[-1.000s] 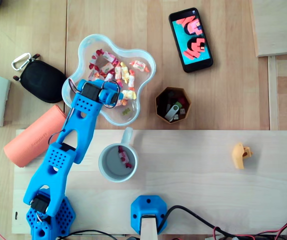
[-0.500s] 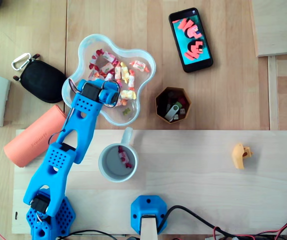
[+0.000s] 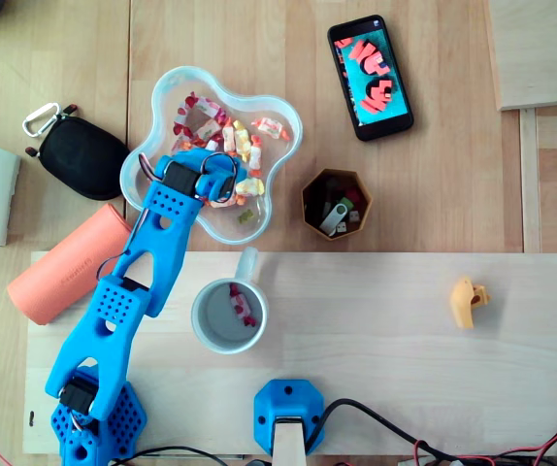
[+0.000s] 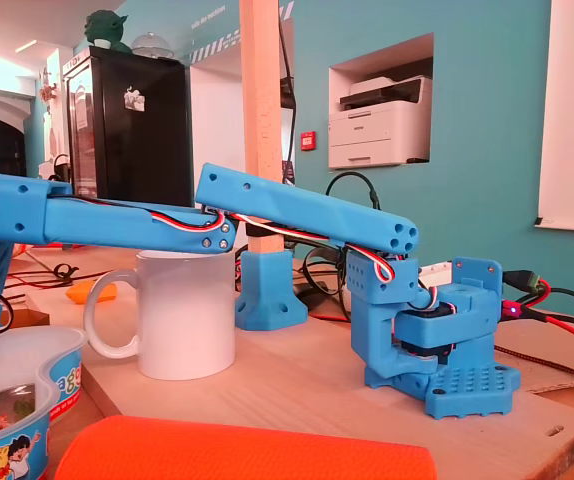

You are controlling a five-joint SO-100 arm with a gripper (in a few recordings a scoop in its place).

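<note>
The mug (image 3: 199, 309) stands near, just right of my arm. Beyond it my pincer (image 3: 225, 172) is down in the bowl (image 3: 292, 124), tips among the sweets (image 3: 244, 146). I cannot tell how wide it gapes or whether it has one. The sweets are small, wrapped in red, yellow and white. I judge them light, crinkly and slippery, best taken across the firm middle, not the twisted ends.

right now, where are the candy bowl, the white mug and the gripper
candy bowl (image 3: 295, 136): overhead view, on its clear right rim
white mug (image 4: 187, 315): fixed view, on its side wall
gripper (image 3: 224, 175): overhead view, midway between its fingertips, over the bowl
</note>
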